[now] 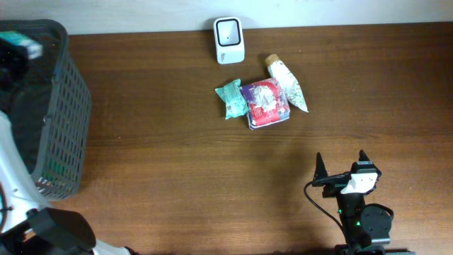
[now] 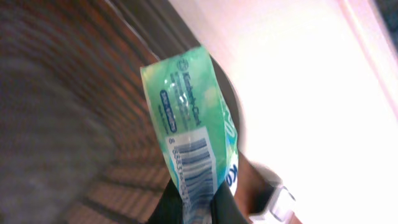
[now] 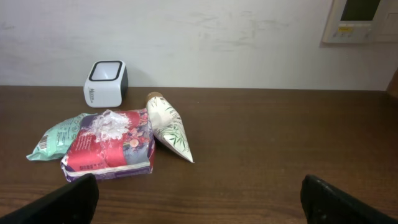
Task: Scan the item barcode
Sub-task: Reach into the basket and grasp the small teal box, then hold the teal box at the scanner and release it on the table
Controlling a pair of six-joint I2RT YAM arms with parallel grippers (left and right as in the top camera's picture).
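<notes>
**Legible print: one packet only**

Left wrist view: the green packet (image 2: 189,118) reads "Kimberly-Clark" near its top. The blue strip below that is too small to read. The barcode (image 2: 196,165) sits lower, digits blurred. Print on the red pack (image 3: 112,148) and scanner (image 3: 106,81) is illegible.

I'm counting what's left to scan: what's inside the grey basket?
A green packet shows near the basket's far rim, gripped by the left gripper. The rest is dark and partly covered by the arm; nothing else can be made out.
</notes>
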